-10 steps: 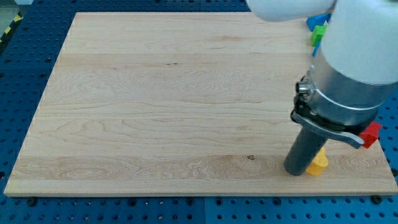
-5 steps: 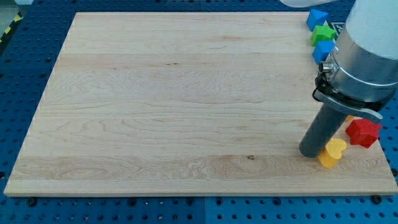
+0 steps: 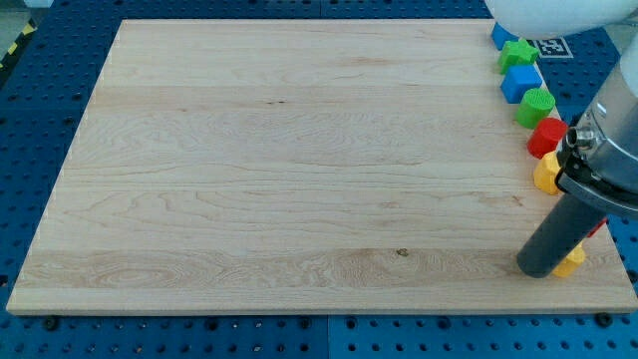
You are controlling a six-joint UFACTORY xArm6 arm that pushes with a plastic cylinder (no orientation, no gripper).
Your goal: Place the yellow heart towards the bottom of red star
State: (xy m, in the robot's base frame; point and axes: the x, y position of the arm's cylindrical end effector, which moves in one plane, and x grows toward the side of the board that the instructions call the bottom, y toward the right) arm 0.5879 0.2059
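The push is in its closing stage, by my judgement: the tool's tip (image 3: 539, 269) rests on the tabletop (image 3: 299, 160) near the lower right corner, pressed against the heart (image 3: 571, 262), which lies just to the tip's right and touches it. The tool is a plain rod and holds nothing; it only bears sideways on the block.

The star (image 3: 596, 225) is almost wholly hidden behind the rod above the heart, with only a sliver of red showing, so I cannot tell how near the two are. The heart seems already below it. The next move probably calls for no more than a short nudge, as the tabletop's edge is near.

Little of the heart shows: a yellow-orange lobe, its shape not clear.
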